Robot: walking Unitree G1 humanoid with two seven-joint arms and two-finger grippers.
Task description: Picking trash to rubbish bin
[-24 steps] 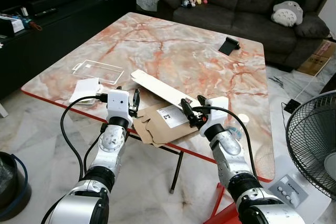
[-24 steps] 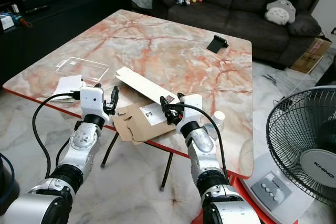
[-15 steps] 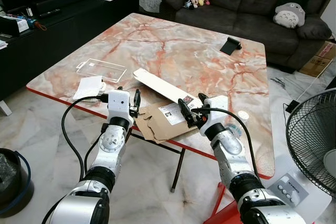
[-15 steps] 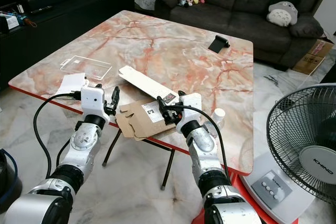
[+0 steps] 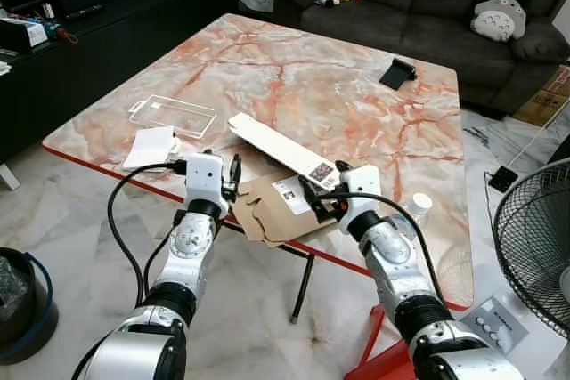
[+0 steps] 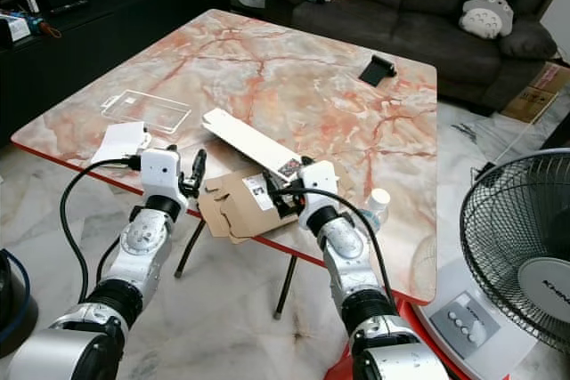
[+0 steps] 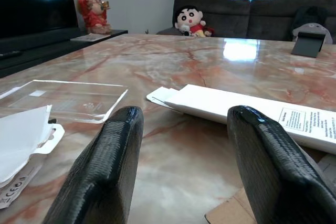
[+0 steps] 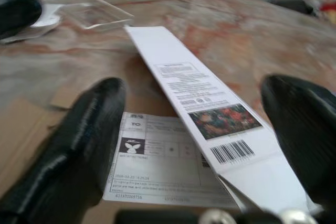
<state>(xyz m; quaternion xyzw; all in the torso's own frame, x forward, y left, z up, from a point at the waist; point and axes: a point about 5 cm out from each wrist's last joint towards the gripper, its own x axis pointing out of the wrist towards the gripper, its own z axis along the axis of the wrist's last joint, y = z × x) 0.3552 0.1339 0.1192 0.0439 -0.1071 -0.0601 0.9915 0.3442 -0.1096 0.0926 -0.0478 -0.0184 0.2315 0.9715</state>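
Two black fingers of the right claw [image 5: 317,201] blur at the edges of its wrist view, spread wide with nothing between them, and part of the flattened cardboard box [image 5: 283,208] under them lies hidden beneath the long white carton [image 5: 283,147]. That brown box, bearing a white shipping label [image 8: 170,158], lies at the near edge of the marble surface [image 5: 303,86], one torn corner hanging past the red rim. The white carton crosses its far end at a slant, a barcode and a colour picture printed on it. Left of the box, the left claw [image 5: 233,173] hovers with its fingers parted, empty, just off its corner. Beyond it lie a clear plastic tray [image 5: 173,116] and a white paper packet [image 5: 150,146]. Compared with the earlier frames, the right claw has reached further over the label and the camera has shifted a little.
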